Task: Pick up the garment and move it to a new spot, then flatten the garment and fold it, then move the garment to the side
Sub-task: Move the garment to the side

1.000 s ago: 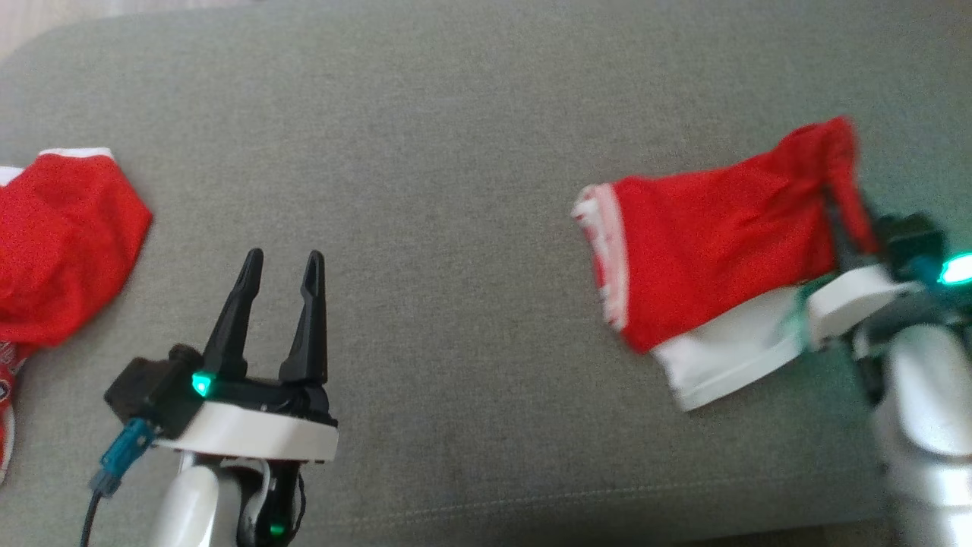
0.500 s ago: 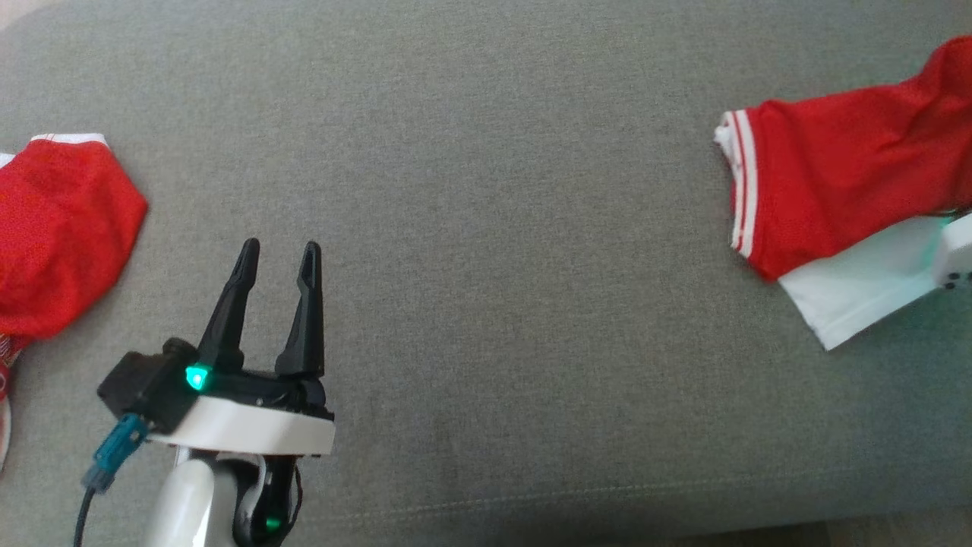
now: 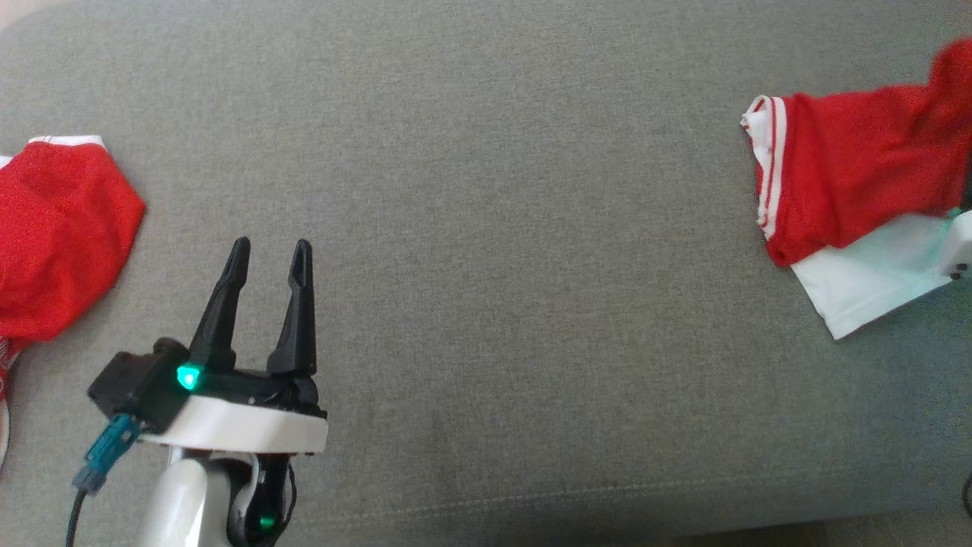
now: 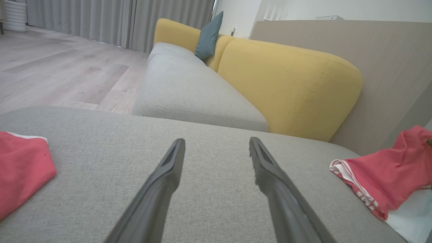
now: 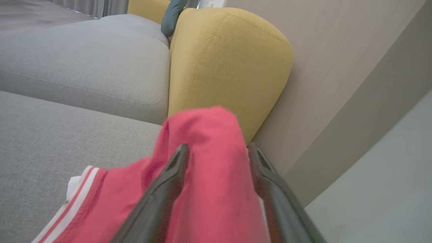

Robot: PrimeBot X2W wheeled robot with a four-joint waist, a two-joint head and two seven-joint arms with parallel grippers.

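The garment point(image 3: 850, 190) is red with white-striped trim and a white panel, and it lies bunched at the far right of the grey cushion point(image 3: 486, 152). In the right wrist view the red cloth point(image 5: 202, 175) rises in a blurred hump between my right gripper's point(image 5: 217, 150) fingers, which stand spread wide apart. Part of that gripper's pale wrist point(image 3: 958, 247) shows at the head view's right edge. My left gripper point(image 3: 267, 254) hovers open and empty over the cushion's lower left, far from the garment point(image 4: 388, 175).
Another red garment point(image 3: 61, 228) lies at the cushion's left edge. Behind the cushion stand a yellow backrest point(image 4: 287, 84), a second grey seat point(image 4: 189, 91) and a teal pillow point(image 4: 209, 33). A beige wall panel point(image 5: 337, 67) rises just past the garment.
The garment has travelled from right of centre to the far right edge with my right arm. The left gripper has barely shifted and stays open.
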